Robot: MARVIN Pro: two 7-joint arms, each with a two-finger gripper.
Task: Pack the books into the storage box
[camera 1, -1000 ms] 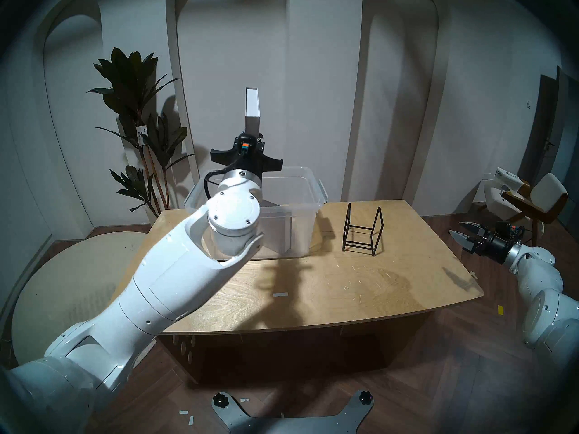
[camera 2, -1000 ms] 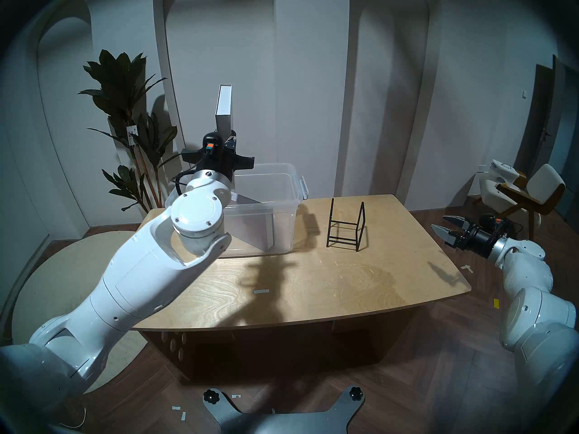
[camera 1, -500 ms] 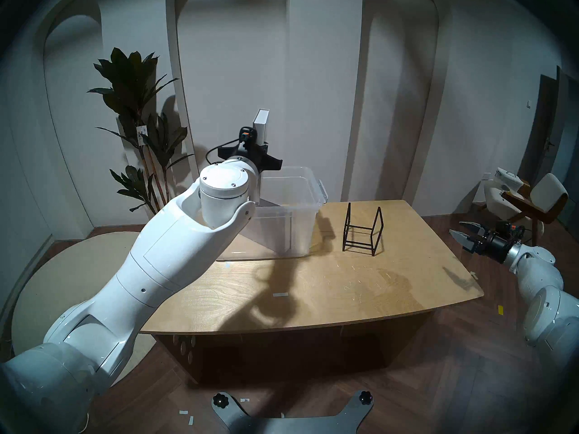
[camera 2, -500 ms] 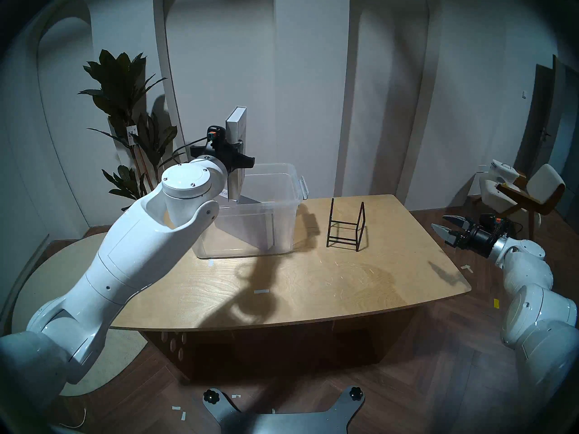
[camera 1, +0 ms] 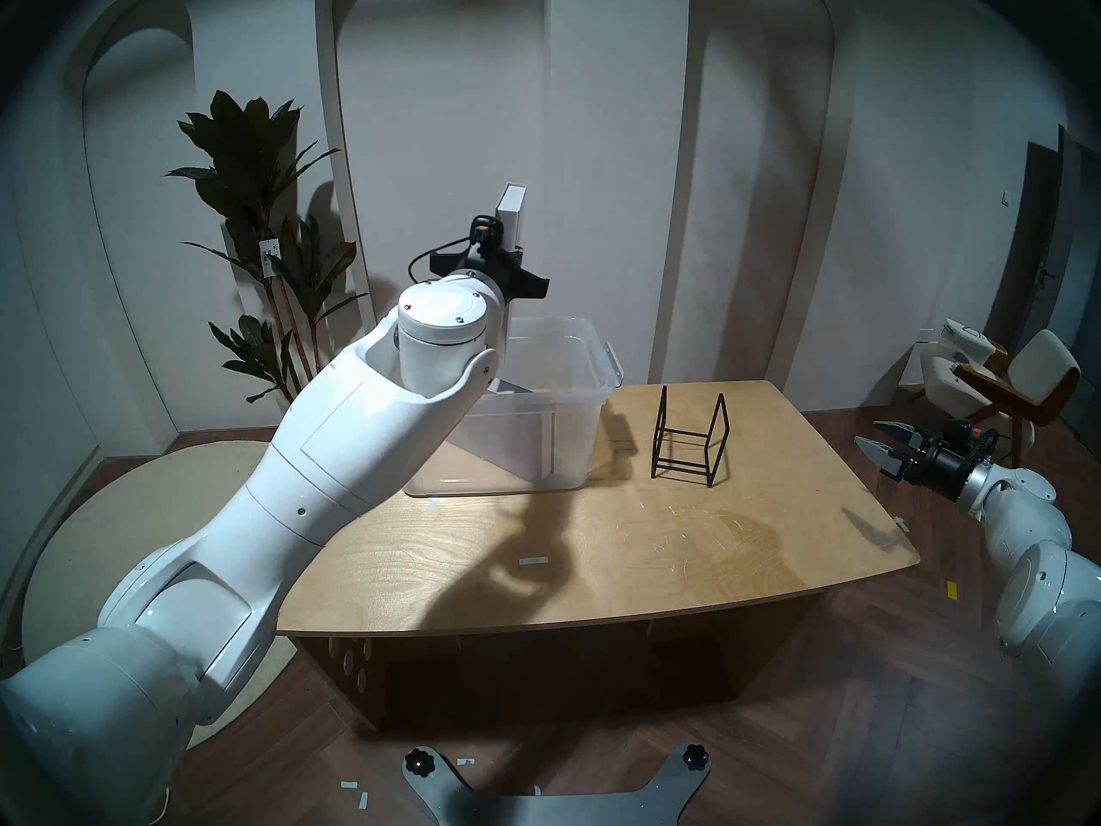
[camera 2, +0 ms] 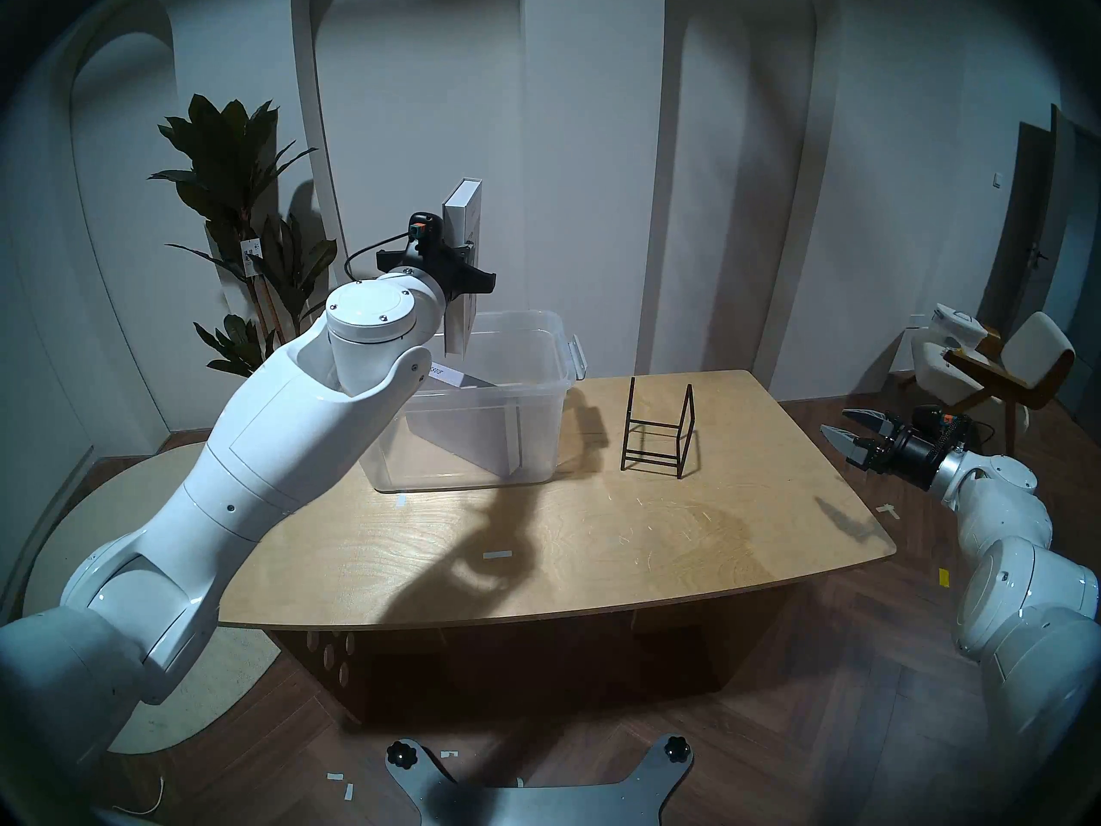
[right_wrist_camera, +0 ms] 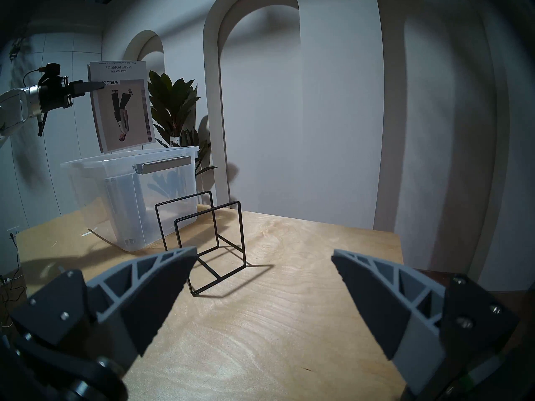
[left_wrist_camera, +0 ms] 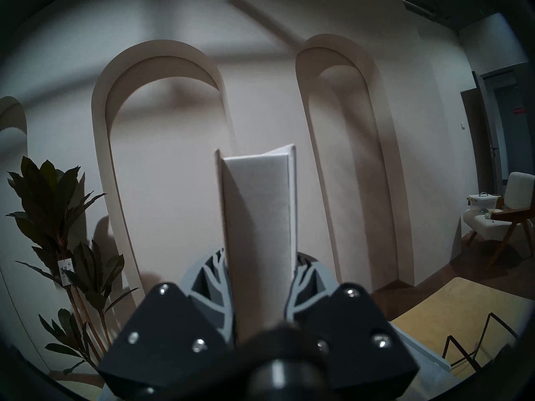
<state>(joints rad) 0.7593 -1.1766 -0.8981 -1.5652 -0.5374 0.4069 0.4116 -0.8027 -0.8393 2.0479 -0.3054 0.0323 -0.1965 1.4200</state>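
Observation:
My left gripper (camera 1: 507, 251) is shut on the white book (camera 1: 511, 211) and holds it upright over the middle of the clear storage box (camera 1: 603, 357). In the right wrist view the white book (right_wrist_camera: 121, 108) shows its dark cover graphics upside down, its lower edge about level with the box rim (right_wrist_camera: 130, 160). The left wrist view shows the book's page edge (left_wrist_camera: 260, 218) between the fingers (left_wrist_camera: 214, 290). The pale grey book (camera 2: 470, 431) leans slanted inside the box (camera 2: 560, 345). My right gripper (camera 1: 876, 437) is open and empty, off the table's right edge.
A black wire rack (camera 1: 691, 443) stands empty on the wooden table (camera 1: 655, 539), right of the box. A potted plant (camera 1: 262, 223) stands behind the table's left end. A chair (camera 1: 1013, 378) is at the far right.
My left arm has swung right and turned the white book about its upright axis. The book dropped, then rose a little, and now hangs over the box. The right arm has not moved.

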